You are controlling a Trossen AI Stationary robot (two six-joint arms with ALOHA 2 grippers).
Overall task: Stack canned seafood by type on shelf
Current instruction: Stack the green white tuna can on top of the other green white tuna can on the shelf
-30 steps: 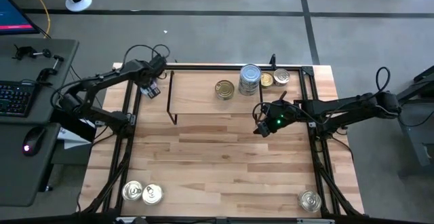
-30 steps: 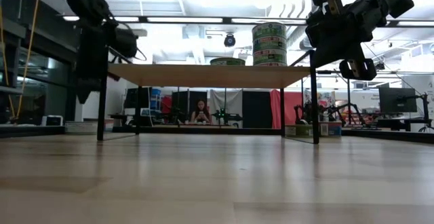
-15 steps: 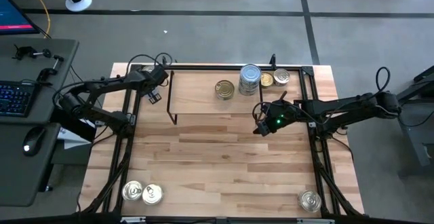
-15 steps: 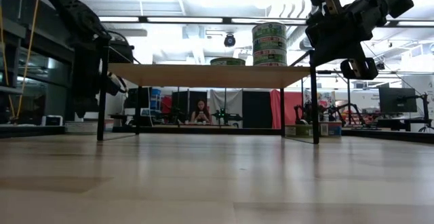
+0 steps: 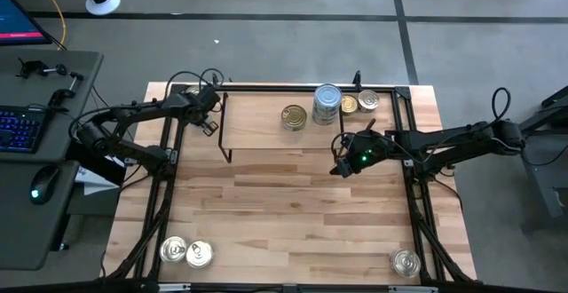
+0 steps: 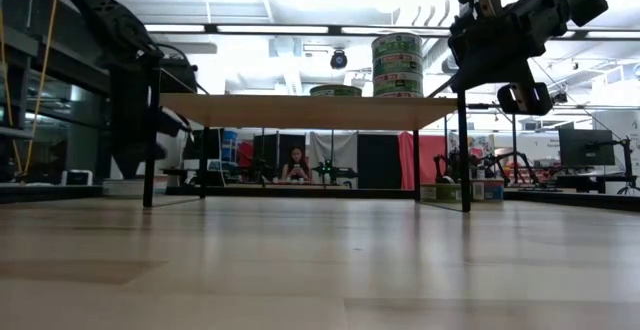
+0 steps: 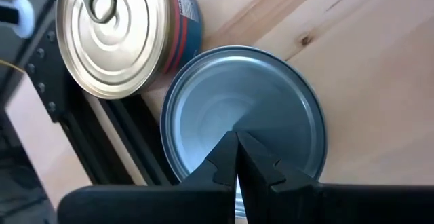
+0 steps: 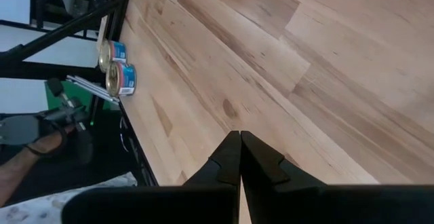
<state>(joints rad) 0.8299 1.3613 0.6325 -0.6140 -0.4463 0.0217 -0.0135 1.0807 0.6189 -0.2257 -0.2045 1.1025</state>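
At far-left table corner, left gripper [image 7: 237, 149] is held over a blue-topped tin [image 7: 244, 108], fingers together; these should be opened before descent. Right gripper [image 5: 342, 167], fingers together and empty, waits near shelf [image 5: 257, 120].

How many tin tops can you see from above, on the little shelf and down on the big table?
Tin tops on the shelf: 2
Tin tops on the tabletop: 5
Total: 7
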